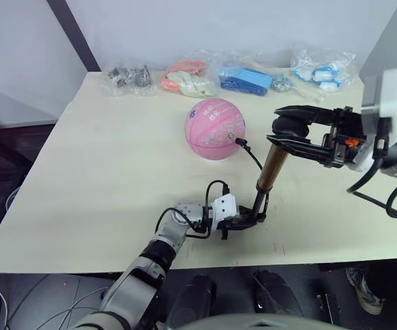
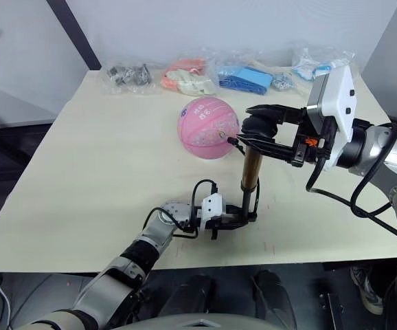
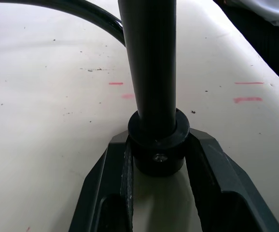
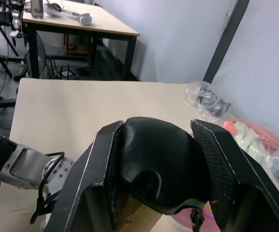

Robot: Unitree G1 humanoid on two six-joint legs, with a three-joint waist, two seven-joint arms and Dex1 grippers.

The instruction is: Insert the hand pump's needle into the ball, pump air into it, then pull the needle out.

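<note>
We pinch the gold-barrelled black-capped hand pump (image 2: 251, 172) at both ends; a skewed stroke could yank its needle (image 1: 239, 141) from the pink rubber ball (image 1: 214, 128)

The ball (image 1: 215, 128) is pink with pale printed markings. The hand pump (image 1: 272, 168) has a gold-bronze barrel and black handle, on a cream table (image 1: 102, 172).
</note>
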